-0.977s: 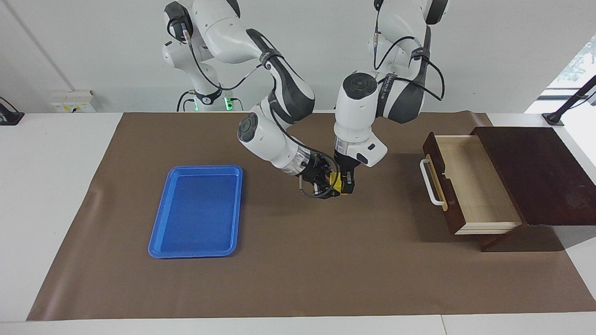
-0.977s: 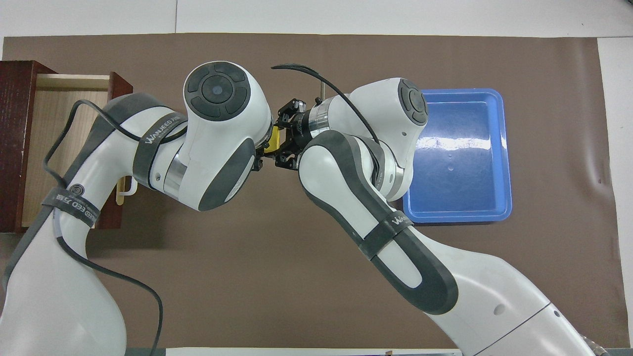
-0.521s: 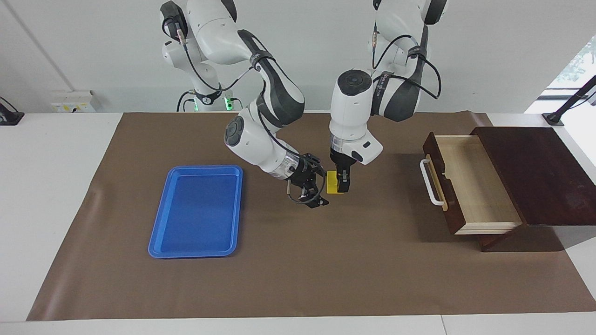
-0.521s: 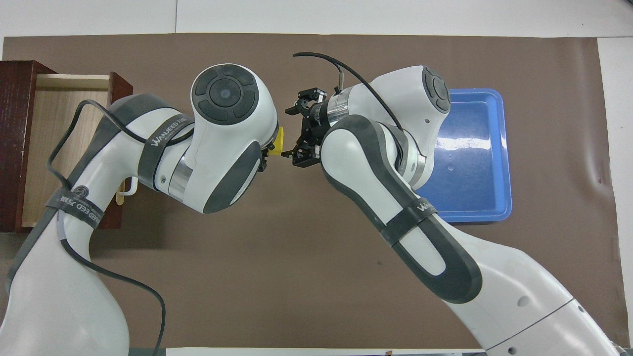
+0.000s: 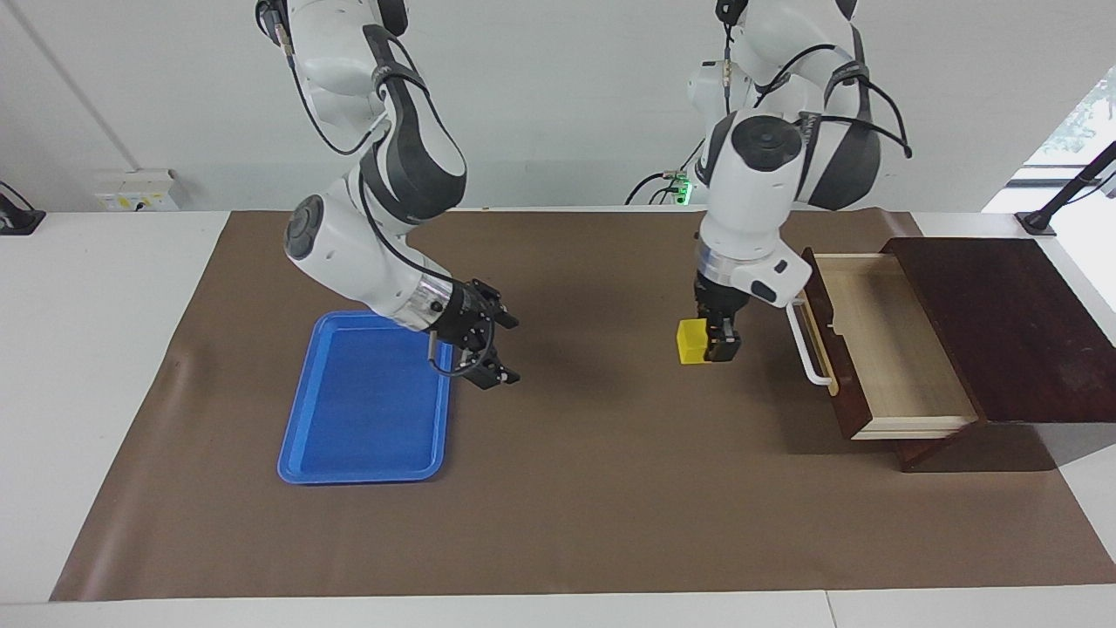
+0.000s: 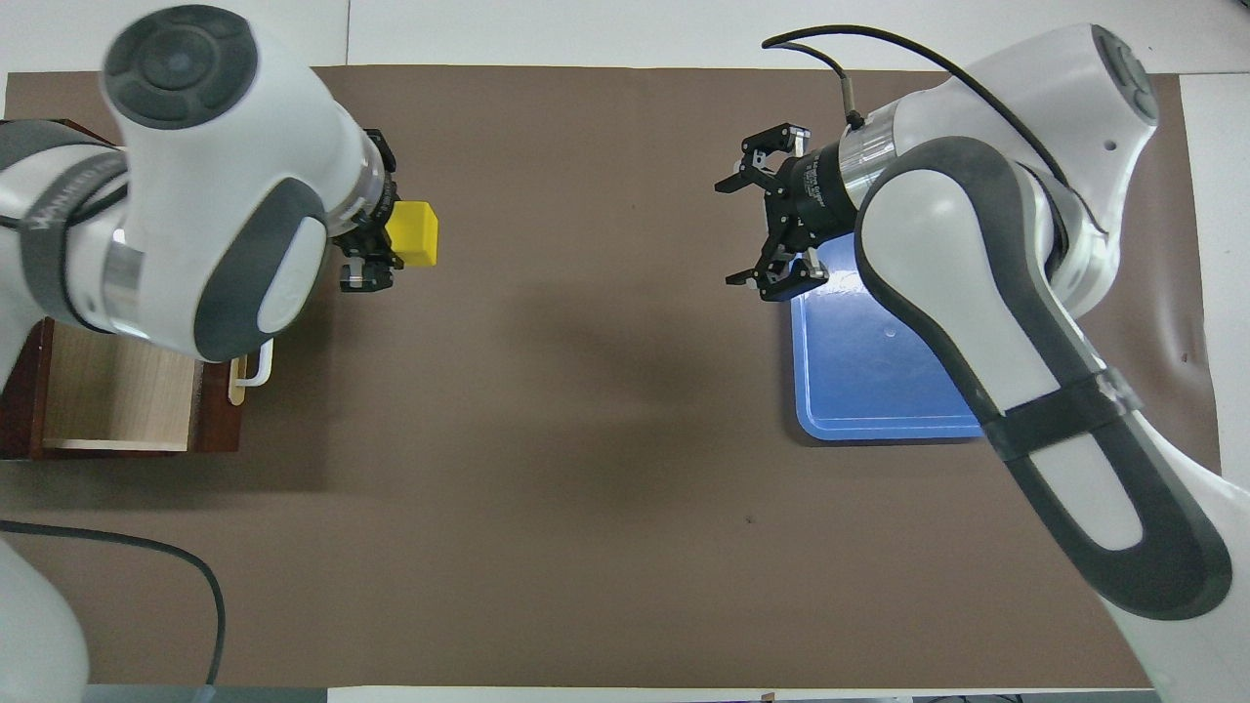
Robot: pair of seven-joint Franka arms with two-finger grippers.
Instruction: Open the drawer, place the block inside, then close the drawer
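A: We see the left gripper [image 5: 717, 342] up in the air over the brown mat [image 5: 610, 488], clamped tight on the block [image 5: 692, 341]. The yellow cube sticks out from its fingers on the side toward the right arm's end of the desk [image 5: 105, 366].

B: Agreed. In the facing view the block sits at about nine o'clock from the drawer's white handle [image 5: 806, 343], just beside it but not over the drawer [image 5: 889, 344]. The drawer is pulled out of its dark wooden box [image 5: 1003, 323], and we see its pale interior bare.

A: From overhead the same holds: the block [image 6: 412, 233] shows at three o'clock from the left arm's wrist, with the left gripper [image 6: 369, 256] mostly under the arm.

B: We find the right gripper [image 5: 497, 353] with its fingers spread wide and holding nothing. It hangs over the edge of the blue tray [image 5: 366, 410] nearest the middle of the mat.

A: Overhead, the right gripper [image 6: 752, 229] points toward nine o'clock, and the blue tray [image 6: 859, 381] lies partly under that arm.

B: The two grippers are well apart.
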